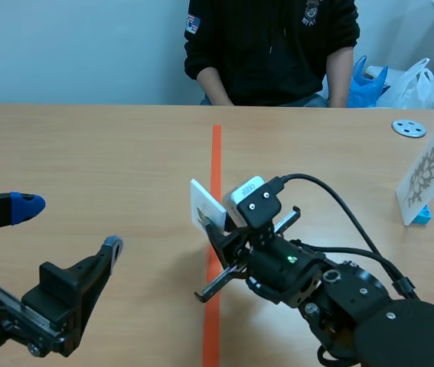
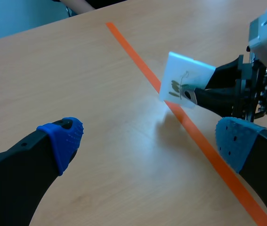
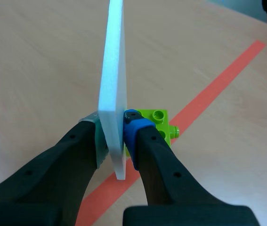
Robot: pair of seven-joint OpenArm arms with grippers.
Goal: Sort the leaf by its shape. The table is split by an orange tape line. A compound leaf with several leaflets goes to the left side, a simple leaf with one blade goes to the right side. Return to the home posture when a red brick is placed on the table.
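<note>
Pinched only near its lower edge, the white leaf card could, I judge, pivot or slip if swung fast, dragged by its green brick base. The right gripper is clamped on both its faces, holding it upright over the orange tape line at centre. At eight o'clock the left gripper gapes wide, empty. A second card stands at two o'clock.

Left end effector open, right end effector gripping card
</note>
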